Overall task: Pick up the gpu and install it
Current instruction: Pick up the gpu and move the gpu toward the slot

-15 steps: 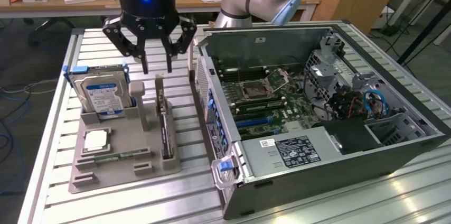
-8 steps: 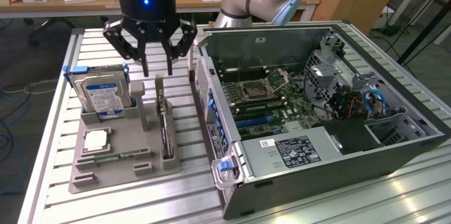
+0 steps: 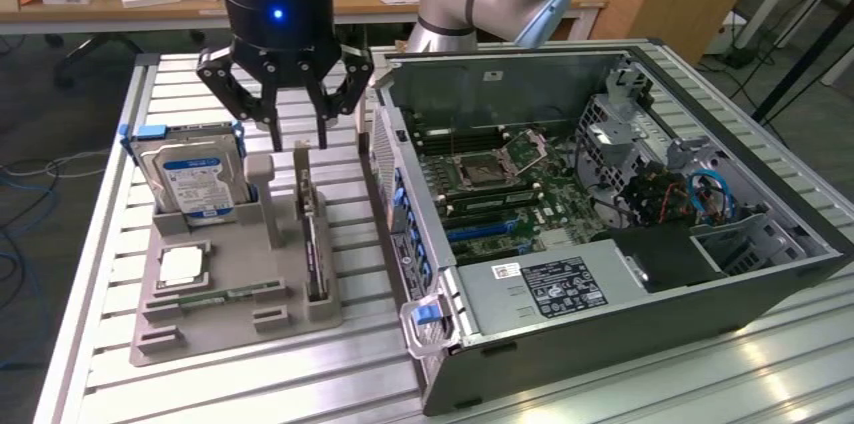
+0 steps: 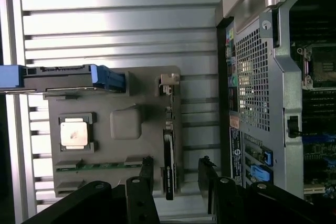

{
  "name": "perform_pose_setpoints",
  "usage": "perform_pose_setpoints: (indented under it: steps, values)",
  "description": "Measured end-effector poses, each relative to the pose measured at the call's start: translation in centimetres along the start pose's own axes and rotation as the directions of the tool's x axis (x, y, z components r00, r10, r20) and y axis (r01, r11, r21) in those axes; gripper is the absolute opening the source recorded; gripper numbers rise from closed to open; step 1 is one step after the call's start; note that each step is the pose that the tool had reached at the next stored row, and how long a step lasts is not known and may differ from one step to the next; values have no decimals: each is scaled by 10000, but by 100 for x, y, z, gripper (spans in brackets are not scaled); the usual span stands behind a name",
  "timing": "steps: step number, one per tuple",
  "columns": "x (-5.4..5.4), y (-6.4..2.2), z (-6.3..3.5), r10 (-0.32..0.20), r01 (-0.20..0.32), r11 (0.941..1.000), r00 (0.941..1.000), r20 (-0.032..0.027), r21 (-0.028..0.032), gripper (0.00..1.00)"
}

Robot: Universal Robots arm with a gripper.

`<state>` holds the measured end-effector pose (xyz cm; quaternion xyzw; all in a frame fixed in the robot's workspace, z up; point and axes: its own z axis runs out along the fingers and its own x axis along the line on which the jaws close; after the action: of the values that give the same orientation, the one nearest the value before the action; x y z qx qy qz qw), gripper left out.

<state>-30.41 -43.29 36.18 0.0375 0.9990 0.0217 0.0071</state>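
Observation:
The gpu (image 3: 312, 239) stands on its edge in a slot of the grey holder (image 3: 227, 329), a thin dark card with its silver bracket end (image 4: 168, 84) upward toward the far side. My gripper (image 3: 296, 142) hangs open just above the card's far end, apart from it, one finger on each side. In the wrist view the gpu (image 4: 168, 163) runs between the two black fingers (image 4: 146, 170), and the gripper (image 4: 176, 176) holds nothing. The open computer case (image 3: 587, 224) lies to the exterior view's right, motherboard with blue slots (image 3: 481, 234) exposed.
The holder also carries a silver hard drive (image 3: 195, 180) with a blue-white label, a CPU (image 3: 180, 265) and a green memory stick (image 3: 220, 295). The case's side wall (image 4: 252, 87) rises close beside the holder. All rest on a ribbed aluminium table (image 3: 360, 374).

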Motion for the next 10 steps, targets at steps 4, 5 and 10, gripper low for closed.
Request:
perform_pose_setpoints:
  steps: [4,5,10]
  values:
    - [0,-4,47,0,0,10000,10000,0,0,47]
    - [1,-5,60,0,0,10000,10000,0,-1,47]
    - [1,-11,105,0,0,10000,10000,0,0,47]
